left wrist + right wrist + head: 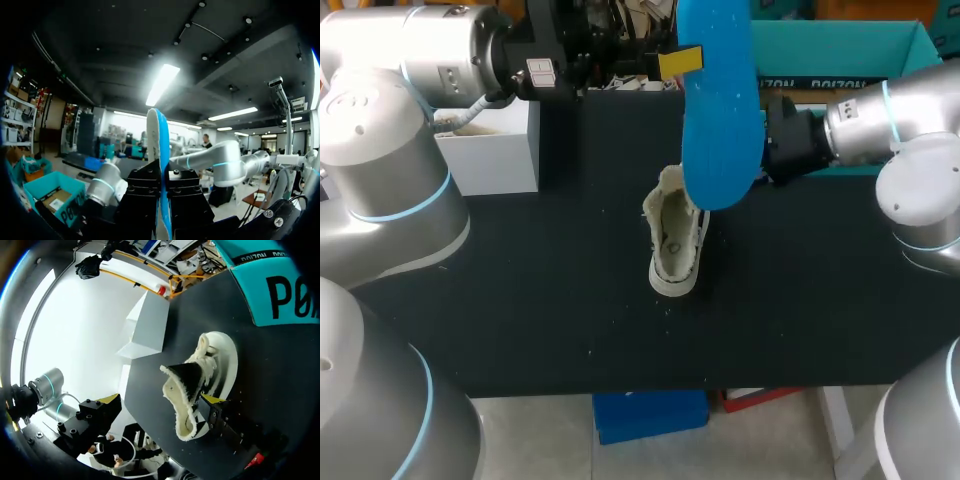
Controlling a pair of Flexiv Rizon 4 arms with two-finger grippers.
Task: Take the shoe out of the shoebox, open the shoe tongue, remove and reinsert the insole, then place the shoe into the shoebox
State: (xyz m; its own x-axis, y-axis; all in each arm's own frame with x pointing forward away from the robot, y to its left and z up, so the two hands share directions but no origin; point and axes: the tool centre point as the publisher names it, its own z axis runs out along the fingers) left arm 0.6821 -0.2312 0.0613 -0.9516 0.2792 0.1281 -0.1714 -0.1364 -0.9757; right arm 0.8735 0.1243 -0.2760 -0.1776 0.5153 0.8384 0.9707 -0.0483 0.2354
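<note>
Two arms over one black bench (520, 290); entries run from its left edge across.

1. Left arm (410, 70): comes in over the far left corner and reaches along the far edge toward the middle.
2. White box (490, 150): upright near the far left corner, below the left arm, well apart from the shoe.
3. Left tool (682, 62): held high above the middle of the far edge, clenched on the blue insole (720, 120). In the left wrist view the insole stands on edge between the two black fingers (142, 195). From above, it hangs over the shoe's far end and hides part of it.
4. Shoe (675, 245): cream, with a fleecy collar, resting on the bench near the middle, its length running from the far edge to the near edge. The mouth gapes, with the dark tongue (187, 377) lifted.
5. Right tool (207, 405): comes in from the right edge and is held up clear of the shoe. It does not grasp the shoe.
6. Shoebox (830, 50): teal, open, at the far right corner, behind the right arm (890, 120).
</note>
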